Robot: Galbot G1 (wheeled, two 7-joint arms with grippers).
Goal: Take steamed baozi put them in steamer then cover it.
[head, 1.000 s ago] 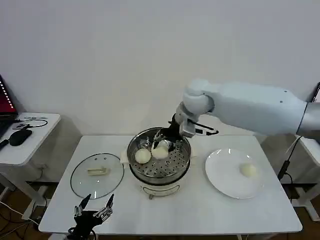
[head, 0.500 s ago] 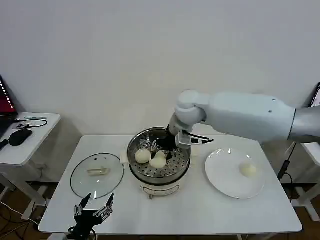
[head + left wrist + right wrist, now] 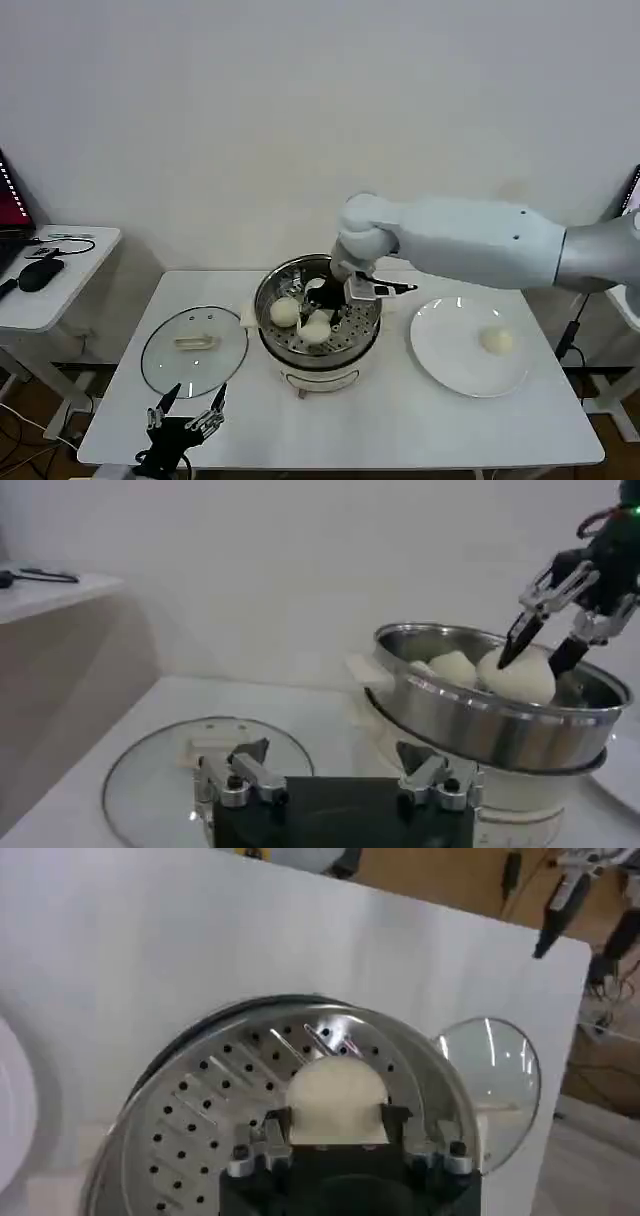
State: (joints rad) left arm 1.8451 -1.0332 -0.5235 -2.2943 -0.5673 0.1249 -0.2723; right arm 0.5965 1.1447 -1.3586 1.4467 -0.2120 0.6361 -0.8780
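While gripping a baozi (image 3: 335, 1101), right end effector (image 3: 333, 1132) enters steamer (image 3: 200, 1098).

The right gripper (image 3: 335, 1123) fingers (image 3: 272, 1125) flank a baozi (image 3: 335, 1100) over the steamer (image 3: 190, 1110) tray; cover (image 3: 497, 1070) lies beyond on the desk (image 3: 140, 958).

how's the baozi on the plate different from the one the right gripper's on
The baozi on the plate lies alone and untouched on the flat white plate; the gripped baozi sits inside the steamer beside another bun. The right gripper straddles the gripped one, a finger on each side, while nothing is near the plate one. Both are round, smooth and cream-white, and look alike in size.
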